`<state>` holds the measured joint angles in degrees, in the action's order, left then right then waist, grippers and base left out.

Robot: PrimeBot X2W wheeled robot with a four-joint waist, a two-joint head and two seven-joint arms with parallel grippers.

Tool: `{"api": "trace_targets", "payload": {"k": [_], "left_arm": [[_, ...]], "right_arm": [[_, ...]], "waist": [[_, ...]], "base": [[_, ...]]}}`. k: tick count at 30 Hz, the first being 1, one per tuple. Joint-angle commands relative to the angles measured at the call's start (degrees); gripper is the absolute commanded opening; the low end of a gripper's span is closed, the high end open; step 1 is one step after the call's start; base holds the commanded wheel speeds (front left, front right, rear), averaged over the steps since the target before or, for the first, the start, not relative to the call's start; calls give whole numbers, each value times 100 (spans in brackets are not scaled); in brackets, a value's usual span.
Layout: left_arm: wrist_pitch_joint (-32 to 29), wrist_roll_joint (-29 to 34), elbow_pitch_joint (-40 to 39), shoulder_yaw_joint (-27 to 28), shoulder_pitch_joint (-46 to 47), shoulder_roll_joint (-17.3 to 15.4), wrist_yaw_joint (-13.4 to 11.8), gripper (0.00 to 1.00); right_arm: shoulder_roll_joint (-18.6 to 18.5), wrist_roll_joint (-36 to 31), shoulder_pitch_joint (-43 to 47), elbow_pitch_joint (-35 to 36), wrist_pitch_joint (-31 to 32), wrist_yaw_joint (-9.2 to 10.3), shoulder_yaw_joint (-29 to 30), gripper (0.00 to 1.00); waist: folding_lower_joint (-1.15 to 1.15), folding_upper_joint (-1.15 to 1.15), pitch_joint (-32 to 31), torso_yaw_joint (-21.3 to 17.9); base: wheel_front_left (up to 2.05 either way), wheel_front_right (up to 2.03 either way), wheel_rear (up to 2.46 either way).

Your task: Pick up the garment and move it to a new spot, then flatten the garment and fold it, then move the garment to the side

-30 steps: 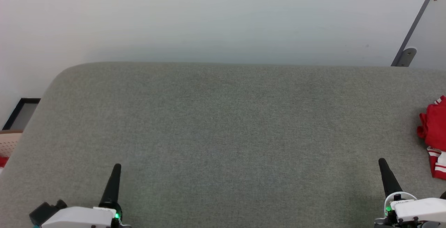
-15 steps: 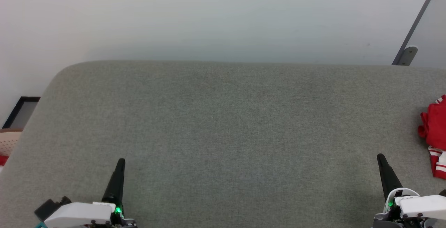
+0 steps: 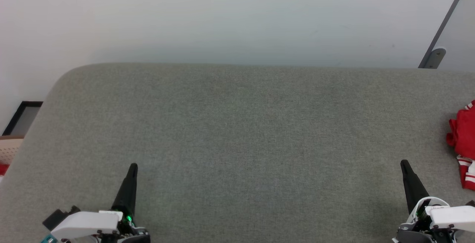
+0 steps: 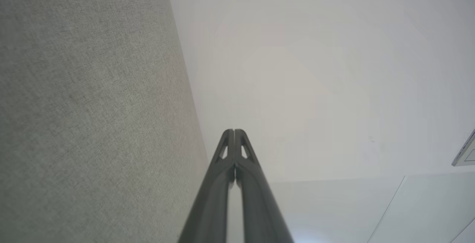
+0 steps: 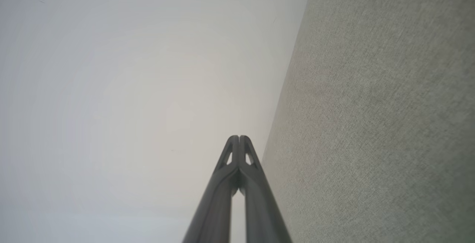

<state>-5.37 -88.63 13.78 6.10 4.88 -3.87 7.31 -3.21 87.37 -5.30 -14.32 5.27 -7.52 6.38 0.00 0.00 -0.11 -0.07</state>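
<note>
The garment (image 3: 464,139), red with red-and-white striped trim, lies bunched at the far right edge of the grey-green cushioned surface (image 3: 241,131), partly cut off by the head view's border. My right gripper (image 3: 403,164) stands shut at the lower right, a short way left of the garment and not touching it. Its fingers meet tip to tip, with nothing between them, in the right wrist view (image 5: 239,137). Far from the garment, my left gripper (image 3: 133,167) is shut at the lower left, its fingers pressed together and holding nothing in the left wrist view (image 4: 233,131).
A pale wall (image 3: 222,16) rises behind the cushioned surface. A beige perforated basket (image 3: 8,150) with red cloth sits off the left edge, below a dark frame (image 3: 22,118). A grey slanted bar (image 3: 441,28) stands at the upper right.
Both grippers have slid a little forward over the surface, fingertips higher in the head view. The garment has not moved.
</note>
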Motion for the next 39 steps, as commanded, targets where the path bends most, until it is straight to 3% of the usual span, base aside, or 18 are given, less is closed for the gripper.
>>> {"api": "trace_targets", "payload": {"k": [1,12,39], "left_arm": [[-27,-98,3,26,100,27,29,0],[-136,-391,35,54,175,115,31,0],[-138,-382,34,56,171,110,32,0]], "right_arm": [[18,129,-92,33,40,5,8,0],[49,529,-142,42,146,6,20,0],[46,511,-104,36,144,6,16,0]], "waist": [[0,0,4,1],[0,0,28,7],[0,0,28,7]], "base": [[0,0,0],[0,0,0],[0,0,0]]}}
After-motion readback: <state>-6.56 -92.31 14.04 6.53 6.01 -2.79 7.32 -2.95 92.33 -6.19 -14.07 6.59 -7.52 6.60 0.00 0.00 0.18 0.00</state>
